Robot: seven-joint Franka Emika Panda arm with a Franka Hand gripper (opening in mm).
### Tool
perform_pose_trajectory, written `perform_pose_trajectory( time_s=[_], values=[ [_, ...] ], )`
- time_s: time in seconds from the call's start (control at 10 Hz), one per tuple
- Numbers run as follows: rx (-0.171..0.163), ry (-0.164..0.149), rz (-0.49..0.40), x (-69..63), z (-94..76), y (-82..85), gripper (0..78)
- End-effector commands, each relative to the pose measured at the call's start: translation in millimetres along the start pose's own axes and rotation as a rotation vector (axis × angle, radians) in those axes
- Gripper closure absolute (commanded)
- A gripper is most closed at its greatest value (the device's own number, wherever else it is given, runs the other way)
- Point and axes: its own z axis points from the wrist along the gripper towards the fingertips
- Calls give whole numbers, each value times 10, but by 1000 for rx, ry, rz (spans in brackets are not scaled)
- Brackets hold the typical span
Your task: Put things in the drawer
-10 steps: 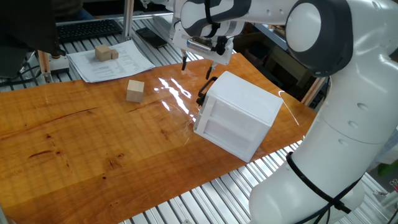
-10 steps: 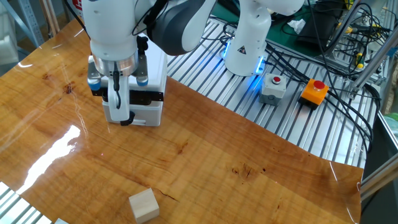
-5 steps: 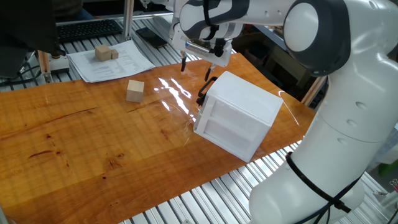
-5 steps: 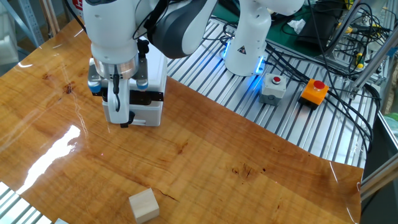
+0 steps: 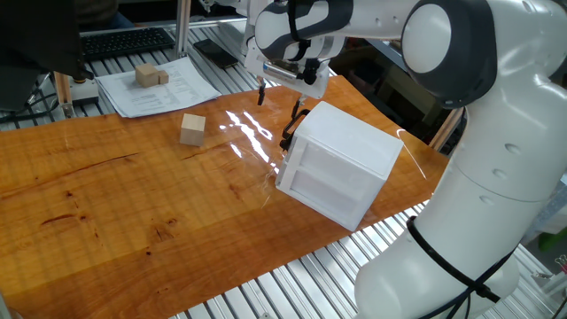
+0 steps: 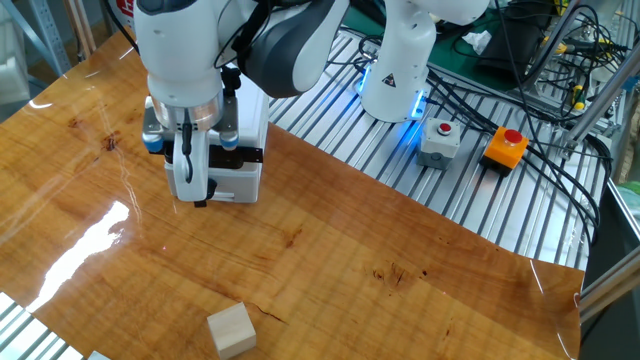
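Polished wooden bench (image 5: pixel 106 204) carries the work area, with slatted aluminium framing beyond its edges. The drawer (image 5: pixel 306 133) sits closed in a white plastic cabinet (image 5: pixel 341 164) toward the right of the bench; its curved black handle (image 5: pixel 291 128) faces left in one fixed view. One wooden cube (image 5: pixel 192 129) lies on the bench, well apart from the cabinet to the left. Two more cubes (image 5: pixel 151 76) rest touching each other on a sheet of paper (image 5: pixel 155 89) at the far left. In the other fixed view the single cube (image 6: pixel 231 329) appears at the near edge.

Risk assessment:
- The drawer is not yet open, so no cube can be placed. A misaligned approach could let a finger slip off the handle.
- The cabinet appears light and unsecured. A pull on the handle may drag the whole cabinet across the glossy bench instead of sliding the drawer out.
- The cabinet stands near the bench edge; pushing it could tip it off.

End effector (image 5: pixel 278 96) status: released, fingers spread fully, holding nothing. It hangs just above and beside the handle, fingers pointing down. One fingertip (image 5: pixel 294 108) is close to the handle; whether it touches cannot be determined. In the other fixed view the end effector (image 6: pixel 190 175) stands in front of the cabinet face.
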Motion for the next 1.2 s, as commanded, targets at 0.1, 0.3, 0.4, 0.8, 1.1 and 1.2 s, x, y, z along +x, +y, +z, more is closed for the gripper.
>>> perform_pose_trajectory(
  time_s=[0.1, 0.3, 0.4, 0.8, 1.1, 1.2],
  values=[
    [4, -5, 2, -29, 10, -32, 1],
    [2, -4, -1, -55, 36, -69, 1],
    [3, -5, 3, -55, 38, -73, 1],
    [-8, -8, 10, -40, 101, -83, 1],
    [-11, -8, 8, -39, 136, -78, 1],
    [-11, -7, 14, -39, 138, -78, 1]
  ],
)
